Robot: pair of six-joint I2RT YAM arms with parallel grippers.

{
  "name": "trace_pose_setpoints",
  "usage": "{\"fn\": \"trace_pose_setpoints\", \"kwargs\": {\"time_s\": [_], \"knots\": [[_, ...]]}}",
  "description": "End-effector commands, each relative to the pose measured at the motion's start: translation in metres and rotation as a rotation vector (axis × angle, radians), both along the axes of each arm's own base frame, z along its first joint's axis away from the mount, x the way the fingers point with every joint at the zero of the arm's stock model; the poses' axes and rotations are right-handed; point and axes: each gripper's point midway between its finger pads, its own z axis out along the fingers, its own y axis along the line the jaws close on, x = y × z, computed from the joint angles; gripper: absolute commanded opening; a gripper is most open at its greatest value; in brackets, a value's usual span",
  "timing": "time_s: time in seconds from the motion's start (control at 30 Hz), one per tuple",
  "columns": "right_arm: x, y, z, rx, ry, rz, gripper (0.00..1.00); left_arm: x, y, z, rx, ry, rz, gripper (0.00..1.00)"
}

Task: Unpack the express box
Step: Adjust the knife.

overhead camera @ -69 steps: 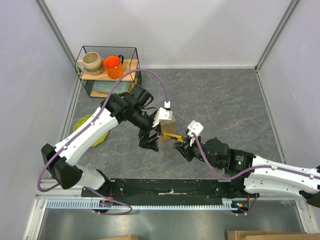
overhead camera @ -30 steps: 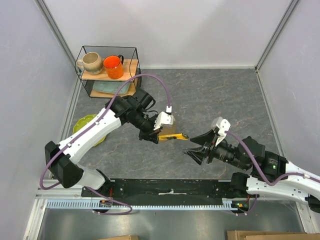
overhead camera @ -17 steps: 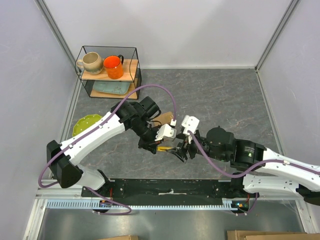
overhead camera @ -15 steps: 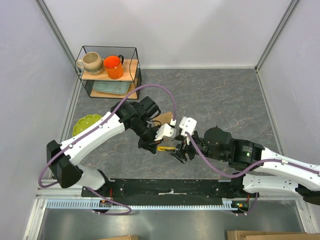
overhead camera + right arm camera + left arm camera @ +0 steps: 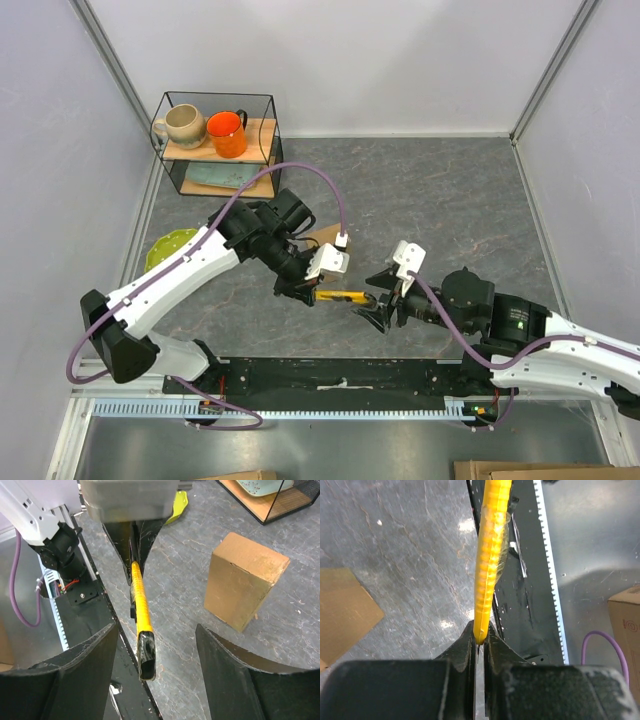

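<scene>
The express box is a small brown cardboard box standing on the grey table; in the top view only its corner shows behind the left wrist. My left gripper is shut on one end of a yellow utility knife, which points toward the right arm. In the left wrist view the knife runs straight out from the closed left gripper. My right gripper is open, and the knife's black-tipped free end lies between its fingers without touching them.
A wire shelf at the back left holds a beige mug, an orange mug and a pale dish below. A green plate lies at the left under the left arm. The black base rail runs along the near edge.
The right gripper opened at the knife's free end and rose slightly. The left gripper closed on the knife and shifted it lower and nearer.
</scene>
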Motion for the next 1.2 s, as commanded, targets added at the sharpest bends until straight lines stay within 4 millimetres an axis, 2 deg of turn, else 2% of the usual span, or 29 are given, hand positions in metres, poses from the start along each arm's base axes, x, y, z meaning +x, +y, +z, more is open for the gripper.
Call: {"fn": "trace_pose_setpoints", "kwargs": {"time_s": [0.0, 0.1, 0.23, 0.4, 0.67, 0.9, 1.0, 1.17], "knots": [[0.004, 0.003, 0.012, 0.111, 0.012, -0.039, 0.72, -0.001, -0.018, 0.048, -0.169, -0.009, 0.010, 0.02], [0.002, -0.002, 0.015, 0.176, 0.021, -0.051, 0.73, 0.005, -0.026, 0.069, -0.252, -0.017, 0.037, 0.02], [0.001, 0.002, 0.025, 0.258, 0.016, -0.038, 0.75, 0.008, -0.035, 0.079, -0.281, 0.007, 0.039, 0.02], [0.010, 0.015, 0.052, 0.382, -0.036, -0.056, 0.72, 0.010, -0.041, 0.082, -0.288, 0.024, 0.038, 0.02], [0.019, 0.036, 0.061, 0.511, -0.063, -0.059, 0.66, 0.011, -0.044, 0.089, -0.311, 0.031, 0.054, 0.02], [0.025, 0.025, 0.072, 0.624, -0.101, -0.110, 0.59, 0.007, -0.044, 0.088, -0.315, 0.049, 0.044, 0.02], [0.025, 0.025, 0.077, 0.641, -0.110, -0.106, 0.52, 0.007, -0.043, 0.086, -0.312, 0.048, 0.045, 0.02], [0.024, 0.027, 0.082, 0.684, -0.113, -0.097, 0.48, 0.005, -0.043, 0.090, -0.319, 0.053, 0.045, 0.02]]}}
